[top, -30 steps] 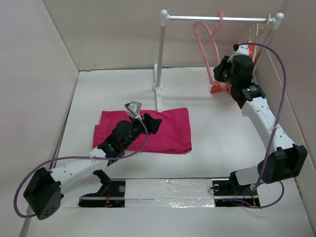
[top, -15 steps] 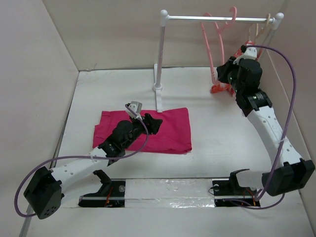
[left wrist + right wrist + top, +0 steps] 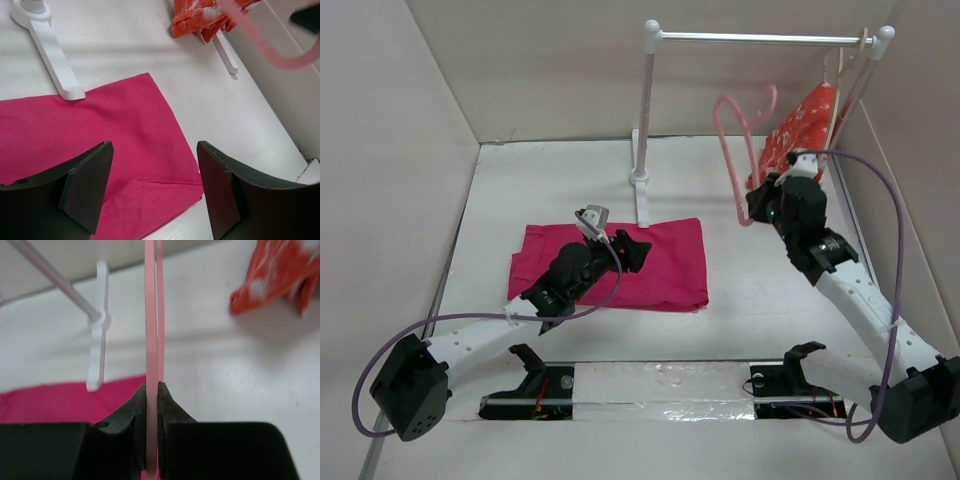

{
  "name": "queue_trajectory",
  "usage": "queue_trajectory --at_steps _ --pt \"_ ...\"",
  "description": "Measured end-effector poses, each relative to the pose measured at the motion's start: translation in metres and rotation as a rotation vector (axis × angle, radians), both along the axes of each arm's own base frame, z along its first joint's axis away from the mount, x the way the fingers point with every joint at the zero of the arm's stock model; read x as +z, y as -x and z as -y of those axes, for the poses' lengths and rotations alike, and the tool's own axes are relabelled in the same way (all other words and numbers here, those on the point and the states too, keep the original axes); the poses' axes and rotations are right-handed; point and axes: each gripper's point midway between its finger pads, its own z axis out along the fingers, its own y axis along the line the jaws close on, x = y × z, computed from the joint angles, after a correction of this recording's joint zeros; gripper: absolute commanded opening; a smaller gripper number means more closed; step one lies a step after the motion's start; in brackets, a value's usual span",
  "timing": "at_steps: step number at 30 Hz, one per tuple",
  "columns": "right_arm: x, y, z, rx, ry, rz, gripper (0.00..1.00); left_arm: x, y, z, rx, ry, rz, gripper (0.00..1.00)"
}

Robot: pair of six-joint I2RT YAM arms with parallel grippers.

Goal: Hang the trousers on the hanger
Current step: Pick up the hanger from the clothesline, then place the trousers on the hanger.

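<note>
The trousers (image 3: 670, 262) lay flat and folded on the worktop (image 3: 550, 180), left of its centre, their far edge right up at the foot of the clothes rack (image 3: 647, 110). Over them the left arm (image 3: 480, 337) reached in high. Its jaws were spread wide above the cloth near its right-hand edge, nothing between them, pointing nearly level, not lined up for a pinch.

Across on the right side, the right arm (image 3: 860, 290) had its jaws pressed tight on the hanger (image 3: 150, 310). They pinched the thin pink bar edge-on and held it in the air, clear of the rail, hook end toward the rail. That made sense: a hanger carried free can be brought over to the trousers, and a grip at the end away from the hook leaves the frame open for the cloth. A flowered red garment (image 3: 802, 125) hung at the rack's right end, by the far right corner, out of the way.

Now the gaps. From above, the left arm covered the middle of the trousers, so waist and leg ends could not be told apart. Whether the rack's foot rested on the fabric or merely touched its edge was unclear. The hanger's lower end vanished behind the right wrist, and in the left wrist view it was only a pink blur. What the flowered garment hung from was too small to make out.
</note>
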Motion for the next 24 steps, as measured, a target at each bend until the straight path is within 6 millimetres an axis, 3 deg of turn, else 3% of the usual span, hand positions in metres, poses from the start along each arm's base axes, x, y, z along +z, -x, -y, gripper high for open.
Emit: queue_trajectory --at_steps 6,9,13,16,19,24 --pt "-0.115 0.05 -0.023 0.038 0.053 -0.23 0.0 -0.009 -0.004 0.017 -0.021 -0.035 -0.062 0.6" --pt "-0.149 0.072 -0.026 0.045 0.079 -0.286 0.0 0.017 -0.011 0.054 -0.055 -0.05 -0.057 0.6" --pt "-0.154 0.086 -0.036 0.065 0.065 -0.275 0.0 0.068 -0.033 0.094 -0.063 -0.01 -0.004 0.64" --pt "-0.154 0.092 -0.043 0.077 0.05 -0.267 0.0 0.088 -0.055 0.117 -0.048 -0.013 0.014 0.69" --pt "-0.162 0.097 -0.045 0.076 0.052 -0.273 0.0 0.093 -0.074 0.146 -0.065 -0.037 0.008 0.7" --pt "-0.169 0.102 -0.042 0.067 0.044 -0.274 0.0 0.074 -0.091 0.2 -0.085 -0.145 -0.017 0.71"
